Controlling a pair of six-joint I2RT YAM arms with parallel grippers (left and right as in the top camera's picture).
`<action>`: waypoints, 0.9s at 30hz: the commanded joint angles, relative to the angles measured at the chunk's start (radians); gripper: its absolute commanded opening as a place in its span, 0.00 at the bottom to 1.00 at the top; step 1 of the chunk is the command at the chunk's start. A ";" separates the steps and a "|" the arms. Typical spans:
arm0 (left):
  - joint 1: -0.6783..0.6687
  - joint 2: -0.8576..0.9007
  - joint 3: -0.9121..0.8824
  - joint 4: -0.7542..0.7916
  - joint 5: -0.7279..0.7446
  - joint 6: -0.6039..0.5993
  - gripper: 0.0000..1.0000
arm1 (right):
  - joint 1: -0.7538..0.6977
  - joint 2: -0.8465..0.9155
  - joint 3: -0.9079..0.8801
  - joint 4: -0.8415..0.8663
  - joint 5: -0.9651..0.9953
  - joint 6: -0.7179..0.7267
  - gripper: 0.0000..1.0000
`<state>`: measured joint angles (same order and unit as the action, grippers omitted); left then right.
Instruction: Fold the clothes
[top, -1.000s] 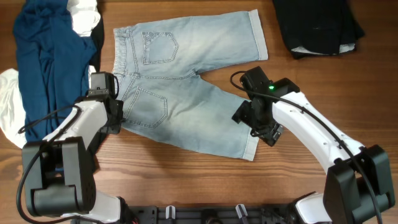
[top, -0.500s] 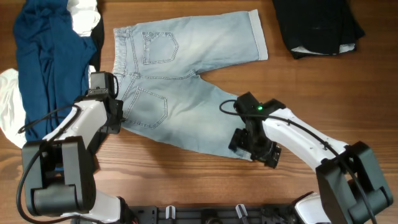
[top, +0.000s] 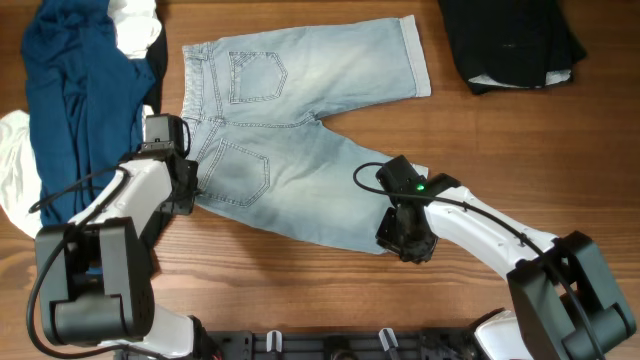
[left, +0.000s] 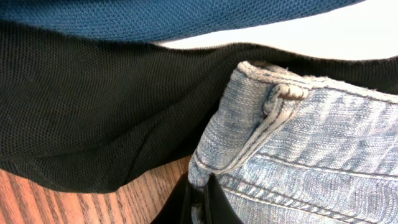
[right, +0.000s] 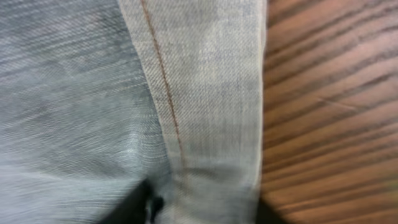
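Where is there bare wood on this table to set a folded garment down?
Best patch: bare wood at right, below the black garment, right of the denim shorts, above the right arm. A narrower strip lies below the shorts, at the near edge. The left side is crowded with piled clothes.

Nothing readable on my feed right now. The denim shorts (top: 300, 130) at the middle of the overhead view show only stitching. The black garment (top: 510, 40) at 1 o'clock and the navy garment (top: 70, 90) at 10 o'clock are plain cloth. Both wrist cams show just fabric weave, no lettering.
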<state>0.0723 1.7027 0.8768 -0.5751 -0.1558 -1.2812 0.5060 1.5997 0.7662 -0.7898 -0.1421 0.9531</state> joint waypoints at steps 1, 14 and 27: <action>0.002 0.065 -0.050 -0.050 0.057 -0.005 0.04 | -0.002 0.028 -0.045 0.008 0.094 0.016 0.05; 0.003 -0.238 -0.011 -0.321 0.054 0.129 0.04 | -0.209 -0.255 0.074 -0.119 0.098 -0.132 0.04; 0.002 -0.697 -0.011 -0.592 0.108 0.167 0.04 | -0.291 -0.609 0.185 -0.389 0.098 -0.199 0.04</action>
<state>0.0669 1.1000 0.8703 -1.1385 -0.0254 -1.1610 0.2317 1.0588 0.9211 -1.1336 -0.1081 0.7795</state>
